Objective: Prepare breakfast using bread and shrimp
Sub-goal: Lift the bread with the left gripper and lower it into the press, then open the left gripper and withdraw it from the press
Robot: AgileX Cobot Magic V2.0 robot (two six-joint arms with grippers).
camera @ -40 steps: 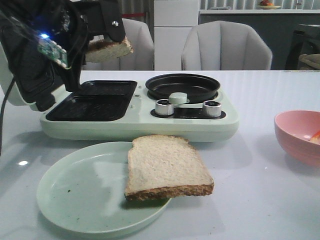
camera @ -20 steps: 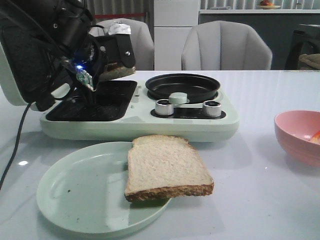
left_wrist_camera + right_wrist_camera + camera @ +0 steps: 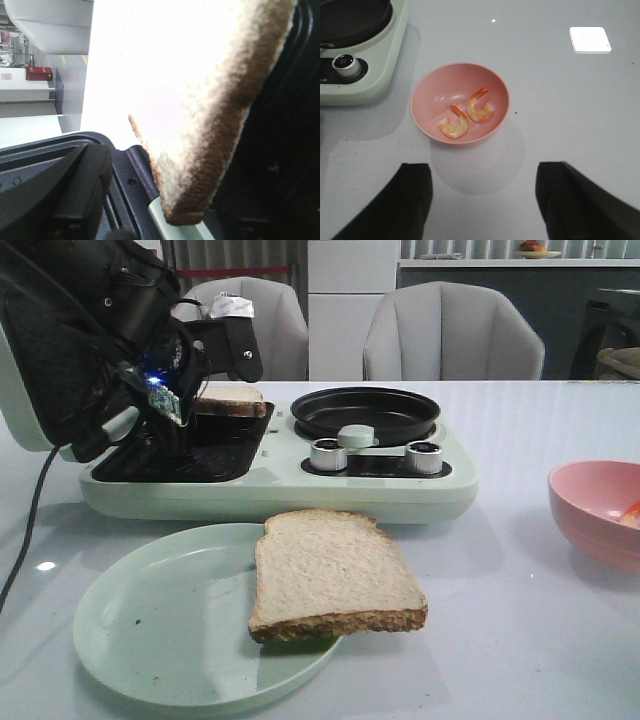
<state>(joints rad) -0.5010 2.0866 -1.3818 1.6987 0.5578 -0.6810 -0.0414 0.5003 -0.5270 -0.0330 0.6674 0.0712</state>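
- The glossy white table [image 3: 520,640] carries everything in view.
- A pale green breakfast maker with an open lid [image 3: 300,480] stands at the far left-centre of the table; its dark ribbed grill plate [image 3: 190,445] lies on the left and its round black pan [image 3: 365,412] on the right, with two silver knobs [image 3: 328,454] in front of the pan.
- The black left arm's fingers [image 3: 215,375] are over the grill plate, open and no longer holding a square slice of white bread with a brown crust [image 3: 230,400] — the slice lies nearly flat, low over the back of the plate; whether it touches the plate cannot be told. The left wrist view shows the crust edge [image 3: 220,130] close above the dark plate.
- A round pale green plate [image 3: 150,630] sits near the front edge, just before the maker.
- A second slice of white bread [image 3: 330,575] lies on the plate's right side, overhanging the rim onto the table.
- A pink round bowl [image 3: 460,102] stands well to the right of the maker.
- The right arm's black fingers [image 3: 485,200] hang spread apart over the table beside the bowl, grasping nothing.
- Two small curled orange-and-white shrimp [image 3: 467,115] lie side by side in the bowl.
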